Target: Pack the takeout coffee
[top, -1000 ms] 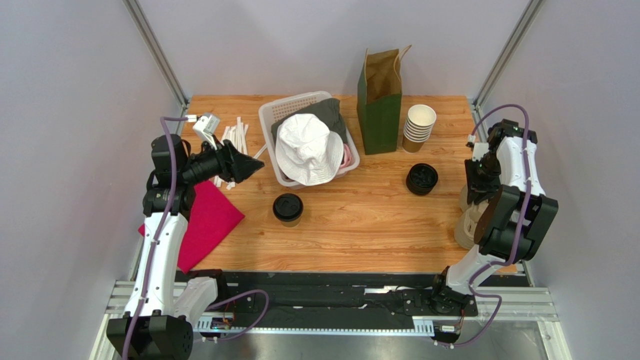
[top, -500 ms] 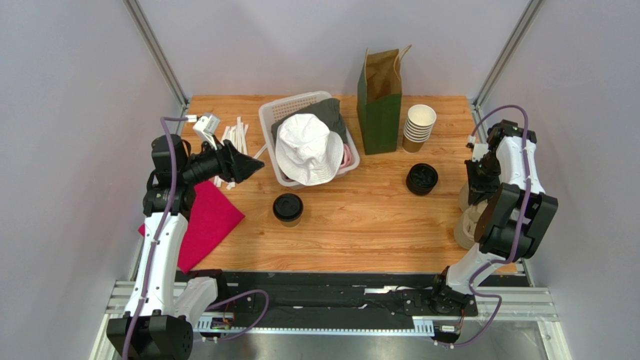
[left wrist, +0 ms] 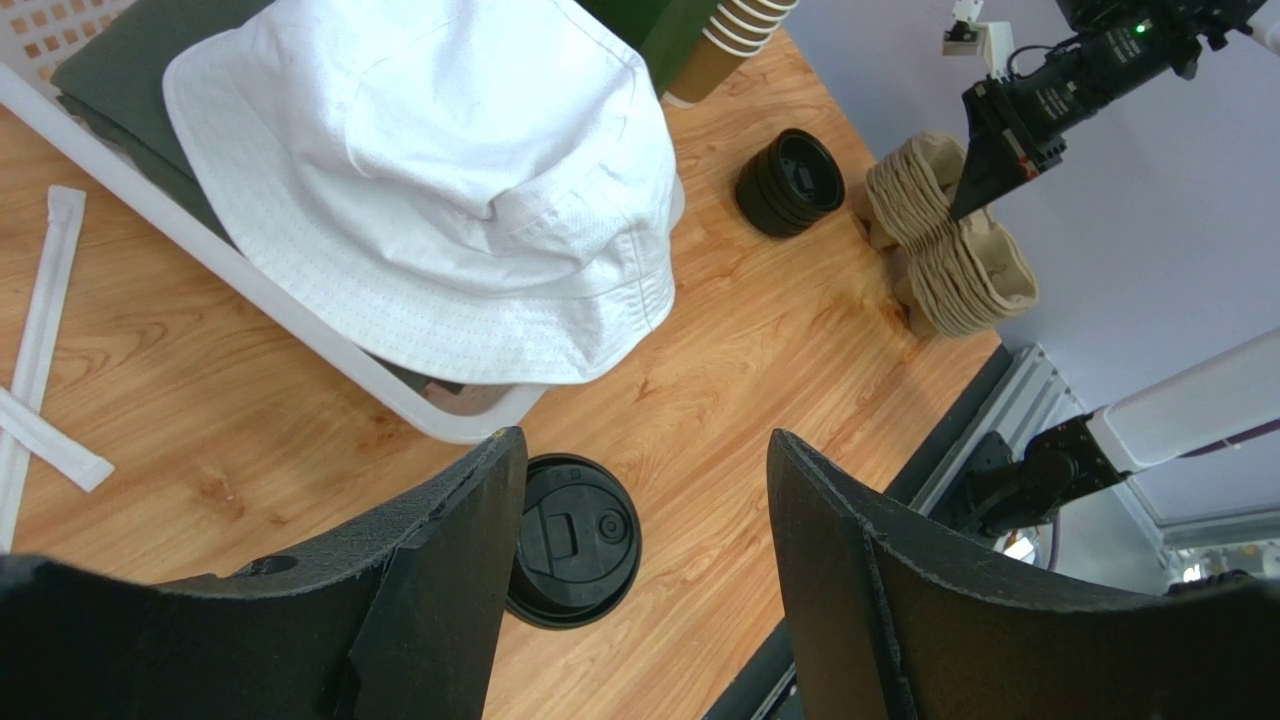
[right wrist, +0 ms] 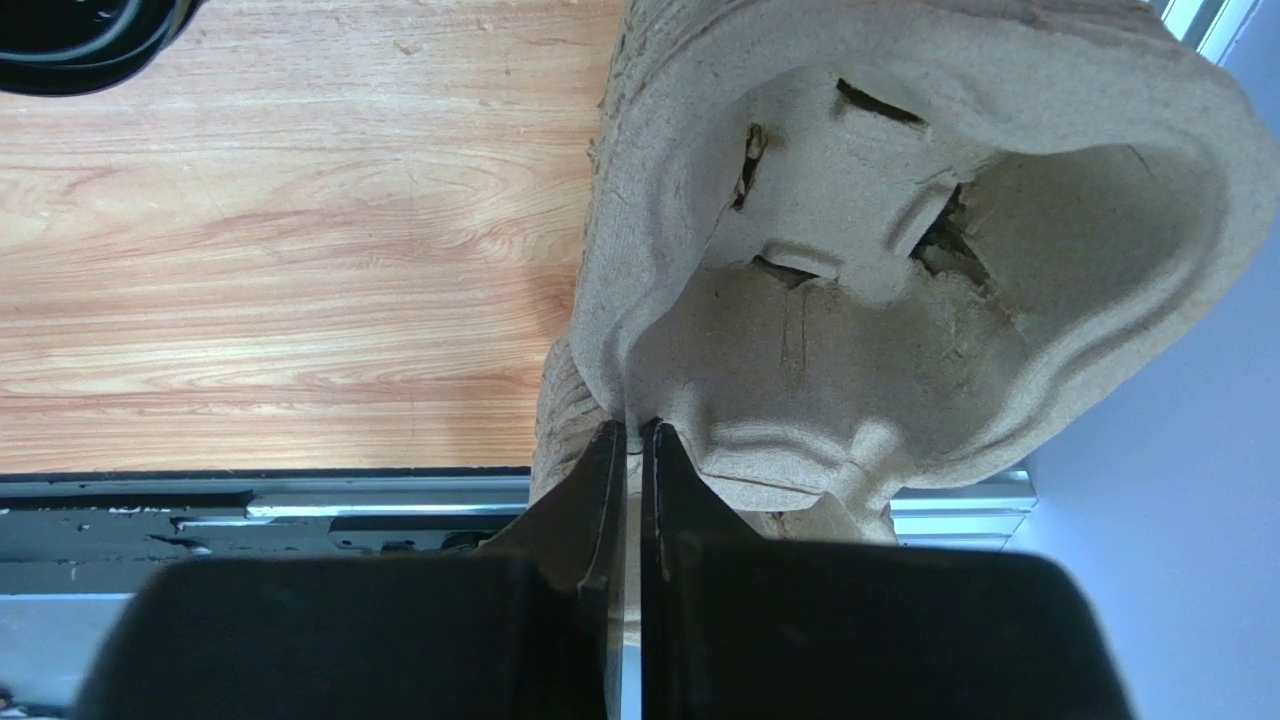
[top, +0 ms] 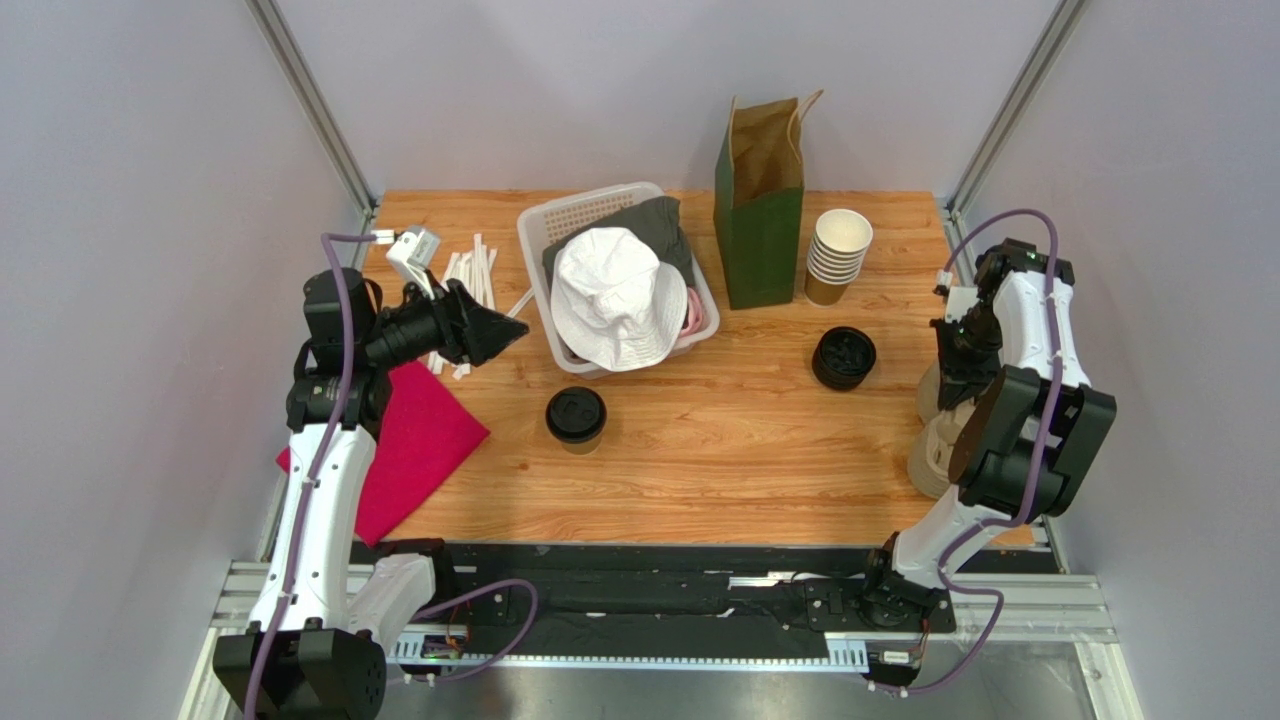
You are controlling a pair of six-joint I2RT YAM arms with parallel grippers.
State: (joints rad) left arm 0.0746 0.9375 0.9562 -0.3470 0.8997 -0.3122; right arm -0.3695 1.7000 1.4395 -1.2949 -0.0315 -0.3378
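Toward the near-centre of the table (top: 721,450), the takeout coffee (top: 576,416) stands upright with its black lid on, so its long axis runs straight up from the wood. It is well apart from the green paper bag (top: 759,210) at the far edge. Of the 2 arms the left is plainly nearer. The left gripper (left wrist: 646,450) hovers over the table's left side, jaws spread wide and holding nothing. In its wrist view the coffee sits low and half behind 1 finger instead of centred in the gap. My judgement is that a grasp needs the gripper shifted toward the near edge and a little rightward, then lowered so the fingers straddle the ribbed wall below the lid. The right gripper (right wrist: 631,435) is off at the table's right edge, jaws pinched together on the rim of a pulp cup carrier (right wrist: 902,255). This seems to be the top 1 of a stack, though the wrist view is too close to be sure
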